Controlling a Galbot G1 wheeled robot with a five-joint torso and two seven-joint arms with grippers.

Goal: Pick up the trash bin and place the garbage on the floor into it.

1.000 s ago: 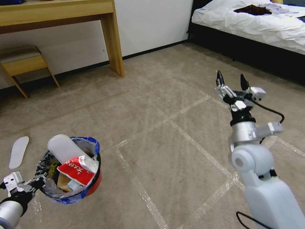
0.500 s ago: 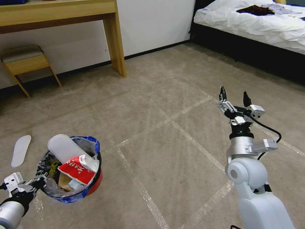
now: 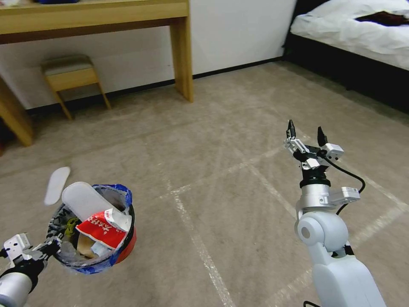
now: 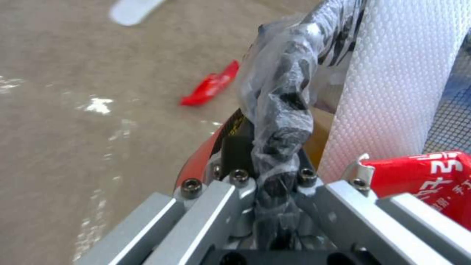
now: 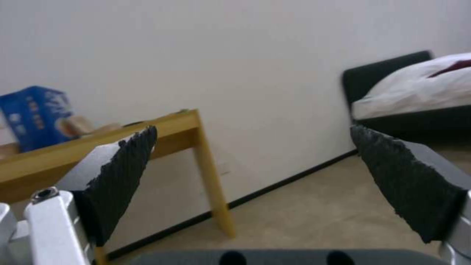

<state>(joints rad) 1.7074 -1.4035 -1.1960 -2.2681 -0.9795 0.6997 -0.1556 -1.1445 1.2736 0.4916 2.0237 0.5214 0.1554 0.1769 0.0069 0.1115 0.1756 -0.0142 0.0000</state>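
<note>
The trash bin (image 3: 128, 247), a small red bucket with a clear bag liner and blue edging, hangs above the floor (image 3: 238, 192) at the lower left. My left gripper (image 3: 50, 246) is shut on its rim, and the left wrist view shows the fingers clamped over the bunched liner (image 4: 277, 147). Inside sit a white slipper (image 3: 83, 198), a red wrapper (image 3: 104, 226) and brown paper. Garbage on the carpet: another white slipper (image 3: 56, 184) beyond the bin and a red wrapper (image 4: 211, 84). My right gripper (image 3: 304, 130) stands open in the air, holding nothing.
A wooden desk (image 3: 183, 55) and a small stool (image 3: 72, 76) stand along the white wall at the back. A bed (image 3: 362, 38) with white covers is at the far right. A blue box (image 5: 34, 114) sits on the desk.
The camera has turned left, so desk, stool and bed shifted right in the picture. My right arm came down and back a little, gripper still open. The bin stays held in my left gripper.
</note>
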